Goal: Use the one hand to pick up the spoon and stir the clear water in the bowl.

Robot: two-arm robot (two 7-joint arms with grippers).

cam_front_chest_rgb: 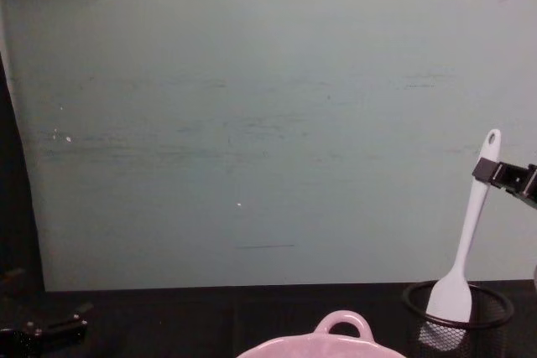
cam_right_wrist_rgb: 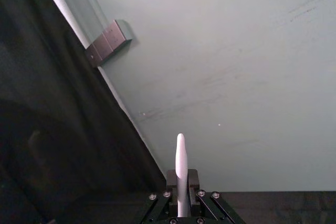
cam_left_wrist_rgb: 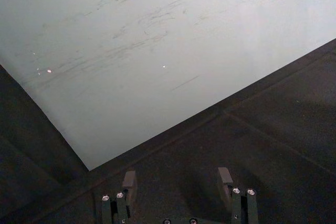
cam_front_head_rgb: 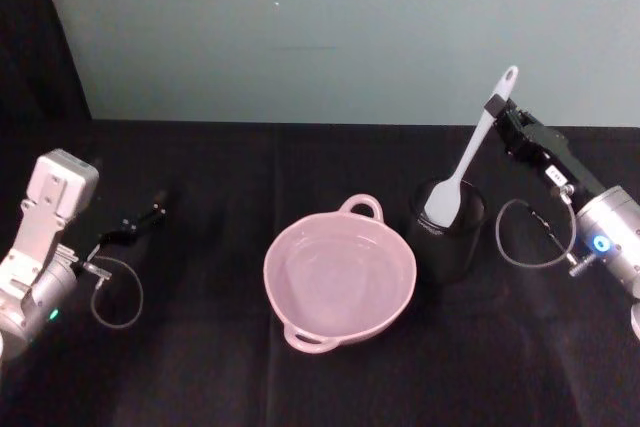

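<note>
Head view: your right claw was pinching the spoon near the top of its handle, just below the oval hole. The spoon stood tilted, with its blade at the mouth of the black mesh cup (I couldn't tell if the blade touched the cup). The bowl sat on the black counter just beside the cup, toward your left, with clear water in it. The left claw was parked well apart on the left, low over the counter.

Left wrist view: the left claw had its fingers spread, nothing between them, with the counter and the pale wall beyond.

Right wrist view: the right claw was pressed onto the spoon handle, which stuck up between the fingers against the wall.

Chest view: the spoon leaned at the right, blade inside the rim of the mesh cup, and the right claw gripped the handle near the top. The bowl's rim and loop handle showed at the bottom edge. The left claw sat low at the left.
</note>
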